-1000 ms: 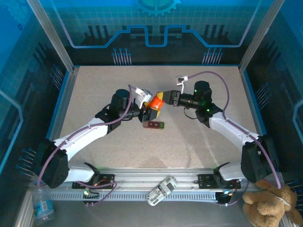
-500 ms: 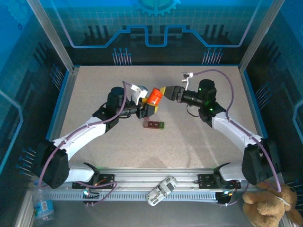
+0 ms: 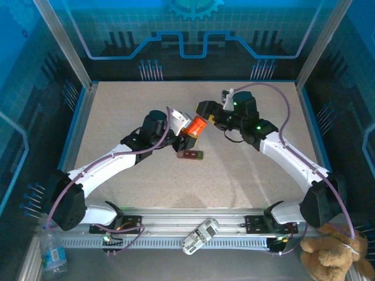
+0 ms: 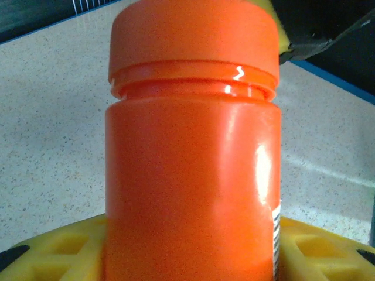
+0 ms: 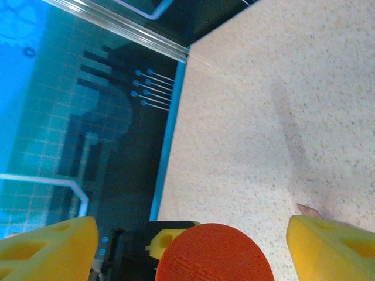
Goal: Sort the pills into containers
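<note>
Containers (image 3: 190,154): short flat strip of joined compartments, dark red with one green end. It is laid flat on the table (image 3: 246,175), just in front of both grippers and touched by neither. It is judged light, stiff and likely to slide if nudged, so it is best steadied by its long edges. Whether its lids are open cannot be told.

Orange bottle (image 3: 196,125): carried tilted above the table, just behind the strip. Its body is clamped by the left gripper (image 3: 185,133), whose yellow fingers (image 4: 53,252) are seen at either side of it. The wall is glossy and is judged rigid, light and slippery, so a firm hold low on the body is advised. The cap (image 5: 214,254) is on.

Entry for the right gripper (image 3: 204,116): spread wide, with its yellow pads (image 5: 328,246) set either side of the cap and apart from it. The cap's side wall is judged the place to be gripped for unscrewing.

Pills: presumed inside the capped bottle, hidden by its opaque wall.
</note>
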Action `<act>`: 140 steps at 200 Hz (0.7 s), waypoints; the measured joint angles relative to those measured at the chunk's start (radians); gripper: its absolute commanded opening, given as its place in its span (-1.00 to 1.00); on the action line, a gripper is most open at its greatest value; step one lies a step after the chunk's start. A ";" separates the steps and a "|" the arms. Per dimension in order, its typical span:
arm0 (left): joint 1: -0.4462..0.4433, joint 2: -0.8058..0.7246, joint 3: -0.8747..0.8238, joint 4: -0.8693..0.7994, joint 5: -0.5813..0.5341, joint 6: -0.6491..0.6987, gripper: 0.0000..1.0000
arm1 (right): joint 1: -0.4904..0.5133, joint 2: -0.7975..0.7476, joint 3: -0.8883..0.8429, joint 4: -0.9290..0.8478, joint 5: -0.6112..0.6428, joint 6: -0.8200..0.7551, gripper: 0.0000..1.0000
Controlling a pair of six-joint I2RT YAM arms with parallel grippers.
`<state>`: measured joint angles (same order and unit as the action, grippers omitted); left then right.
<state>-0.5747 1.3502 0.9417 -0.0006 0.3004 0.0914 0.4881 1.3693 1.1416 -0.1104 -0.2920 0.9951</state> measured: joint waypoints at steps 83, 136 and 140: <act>-0.004 0.007 0.000 -0.018 -0.027 0.021 -1.00 | 0.042 0.043 0.006 -0.053 0.019 0.006 0.03; -0.004 0.007 0.000 -0.018 -0.032 0.013 -1.00 | 0.034 0.038 -0.030 0.019 0.002 -0.044 -0.12; -0.004 0.007 0.000 -0.018 -0.031 0.012 -1.00 | 0.030 0.035 -0.042 0.037 -0.009 -0.056 -0.11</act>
<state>-0.5785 1.3571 0.9417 -0.0185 0.2695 0.1036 0.5182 1.4044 1.0996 -0.0734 -0.3008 0.9390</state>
